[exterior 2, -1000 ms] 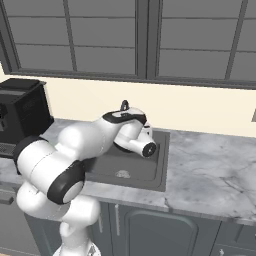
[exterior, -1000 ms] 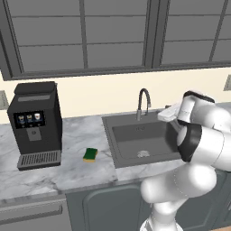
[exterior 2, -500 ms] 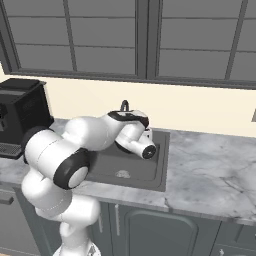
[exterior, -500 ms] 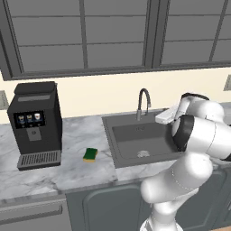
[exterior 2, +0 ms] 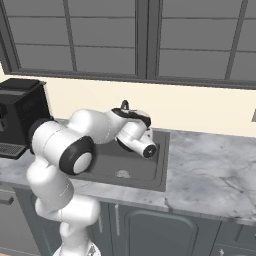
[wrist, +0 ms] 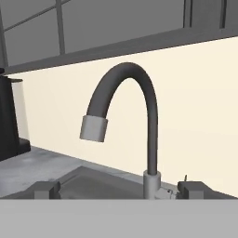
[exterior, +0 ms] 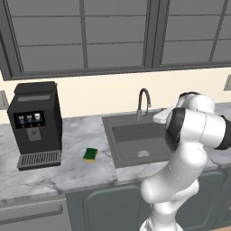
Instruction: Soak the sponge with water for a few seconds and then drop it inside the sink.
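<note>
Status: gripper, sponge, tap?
Gripper open, empty, facing the faucet. Sponge on the counter left of the sink, untouched. No water running. Path clear.

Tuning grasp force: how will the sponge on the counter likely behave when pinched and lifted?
The sponge is a small block with a green layer over yellow, so it probably squashes under the fingers rather than staying stiff. It looks light for its size. It lies flat on the marble counter, apart from the sink, so it is unlikely to roll, though a push could slide it.
</note>
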### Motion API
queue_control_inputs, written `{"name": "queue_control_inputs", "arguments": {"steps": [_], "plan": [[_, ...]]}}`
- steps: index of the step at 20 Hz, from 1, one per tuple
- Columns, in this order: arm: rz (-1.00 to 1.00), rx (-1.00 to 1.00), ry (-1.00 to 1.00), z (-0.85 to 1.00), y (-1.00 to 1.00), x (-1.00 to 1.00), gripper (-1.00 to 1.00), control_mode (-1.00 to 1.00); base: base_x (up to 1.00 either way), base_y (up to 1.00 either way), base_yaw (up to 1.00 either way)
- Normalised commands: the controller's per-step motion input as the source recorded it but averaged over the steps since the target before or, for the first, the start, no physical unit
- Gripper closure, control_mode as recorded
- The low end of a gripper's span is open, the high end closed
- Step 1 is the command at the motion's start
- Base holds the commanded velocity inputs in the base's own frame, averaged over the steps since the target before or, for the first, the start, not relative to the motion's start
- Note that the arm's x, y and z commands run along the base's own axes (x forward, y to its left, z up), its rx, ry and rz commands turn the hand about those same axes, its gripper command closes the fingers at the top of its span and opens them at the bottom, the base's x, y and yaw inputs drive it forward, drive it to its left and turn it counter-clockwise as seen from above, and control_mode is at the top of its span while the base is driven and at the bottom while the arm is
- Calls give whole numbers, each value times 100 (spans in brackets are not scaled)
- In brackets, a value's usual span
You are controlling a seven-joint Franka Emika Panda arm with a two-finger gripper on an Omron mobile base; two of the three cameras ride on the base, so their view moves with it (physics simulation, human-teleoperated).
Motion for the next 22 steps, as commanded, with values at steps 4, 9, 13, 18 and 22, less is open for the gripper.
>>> {"name": "queue_control_inputs", "arguments": {"steps": [4,9,13,18,22], "plan": [[0,0,-1,-7,0,24,-100,-100,0,0,0],[0,0,0,-7,0,23,-100,-100,0,0,0],[0,0,-1,-10,0,18,-100,-100,0,0,0],[0,0,-2,-6,-1,19,-100,-100,0,0,0],[0,0,-2,-3,-12,24,-100,-100,0,0,0]]}}
